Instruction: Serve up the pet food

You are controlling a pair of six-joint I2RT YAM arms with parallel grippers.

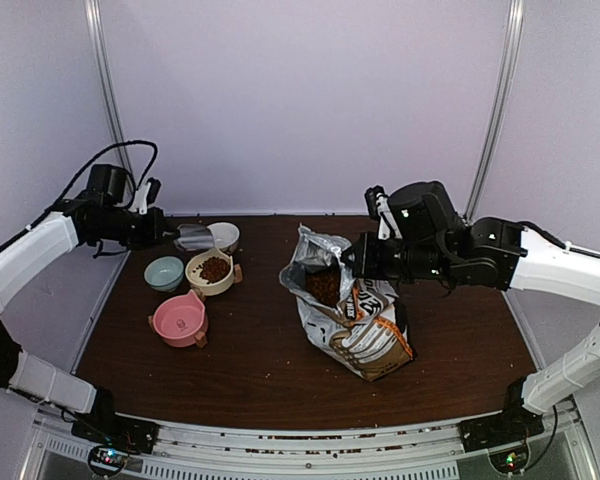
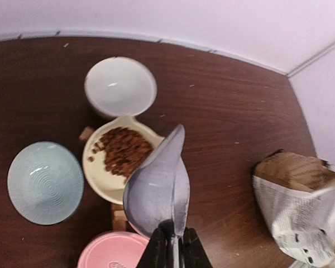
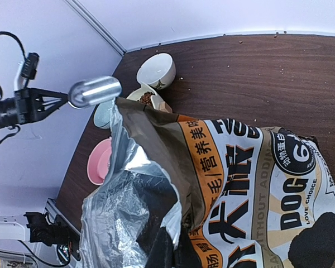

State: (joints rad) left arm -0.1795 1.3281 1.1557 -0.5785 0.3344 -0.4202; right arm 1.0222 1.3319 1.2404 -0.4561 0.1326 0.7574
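Pet food (image 2: 121,151) covers part of the bottom of a cream bowl (image 1: 213,272) at the table's left. More pet food (image 1: 323,287) shows inside the open orange, black and white bag (image 1: 358,325). My left gripper (image 2: 175,231) is shut on the handle of a silver scoop (image 2: 156,190). The scoop hangs tipped on its side above the cream bowl's near rim, and its inside looks empty. My right gripper (image 3: 174,240) is shut on the foil rim of the bag (image 3: 240,184) and holds its mouth open. From the right wrist, the scoop (image 3: 95,91) shows beyond the bag.
A white bowl (image 2: 120,86) stands behind the cream one, a light blue bowl (image 2: 44,181) to its left and a pink bowl (image 1: 180,318) in front of it. Bare dark wood lies between the bowls and the bag. Crumbs dot the table's far edge.
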